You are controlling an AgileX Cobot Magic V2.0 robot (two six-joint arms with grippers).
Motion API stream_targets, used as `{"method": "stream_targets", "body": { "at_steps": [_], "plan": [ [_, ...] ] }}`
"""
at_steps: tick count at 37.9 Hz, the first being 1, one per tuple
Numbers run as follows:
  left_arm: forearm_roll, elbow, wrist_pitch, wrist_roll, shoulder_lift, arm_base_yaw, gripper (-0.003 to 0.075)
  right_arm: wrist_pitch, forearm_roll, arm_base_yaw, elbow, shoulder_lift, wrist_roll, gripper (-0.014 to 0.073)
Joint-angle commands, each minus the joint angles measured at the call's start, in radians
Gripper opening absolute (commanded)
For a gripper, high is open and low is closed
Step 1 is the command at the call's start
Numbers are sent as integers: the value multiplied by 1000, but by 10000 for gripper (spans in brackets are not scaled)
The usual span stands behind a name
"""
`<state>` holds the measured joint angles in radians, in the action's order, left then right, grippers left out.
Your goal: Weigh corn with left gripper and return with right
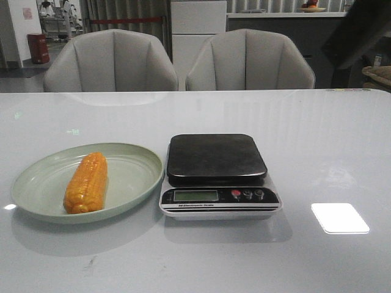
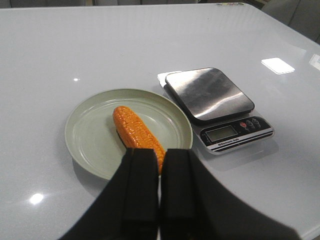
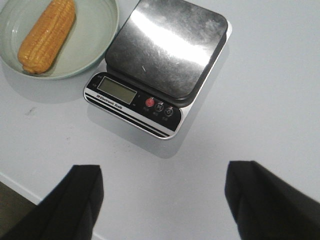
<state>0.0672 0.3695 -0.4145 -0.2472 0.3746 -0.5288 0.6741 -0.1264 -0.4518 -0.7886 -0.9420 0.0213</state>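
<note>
The orange-yellow corn point(image 1: 86, 183) lies on the pale green plate point(image 1: 131, 177) at the table's left; it also shows in the left wrist view point(image 2: 134, 131) and the right wrist view point(image 3: 47, 35). The kitchen scale point(image 1: 217, 174) stands right of the plate, its steel platform bare. My left gripper point(image 2: 159, 159) is shut and empty, held above the table short of the plate's near rim. My right gripper point(image 3: 162, 192) is open and empty, above the table's front edge, short of the scale point(image 3: 160, 65). Only a blurred part of the right gripper shows in the front view.
Two grey chairs point(image 1: 113, 61) stand behind the white table's far edge. A bright light patch point(image 1: 339, 218) reflects on the table right of the scale. The table's front edge shows in the right wrist view point(image 3: 20, 187).
</note>
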Motion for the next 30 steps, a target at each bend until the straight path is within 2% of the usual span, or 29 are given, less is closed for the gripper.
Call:
{"method": "stream_targets", "body": {
  "at_steps": [1,8,14,21,23,25,26,28,30],
  "plan": [
    [4,29,77,-3,5,3,114,-109,-1,5,71,125,11,602],
    [4,29,77,-3,5,3,114,-234,12,5,264,406,11,602],
    [4,29,77,-3,5,3,114,-431,15,5,432,603,11,602],
    [4,29,77,-3,5,3,114,-657,15,5,588,694,11,589],
    [4,29,77,-3,5,3,114,-674,15,5,597,694,11,526],
    [4,29,77,-3,5,3,114,-674,15,5,599,694,11,377],
    [4,29,77,-3,5,3,114,-674,15,5,599,694,11,262],
    [4,29,77,-3,5,3,114,-674,15,5,599,694,11,102],
    [4,29,77,-3,5,3,114,-674,14,5,599,694,9,161]
  ]
}}
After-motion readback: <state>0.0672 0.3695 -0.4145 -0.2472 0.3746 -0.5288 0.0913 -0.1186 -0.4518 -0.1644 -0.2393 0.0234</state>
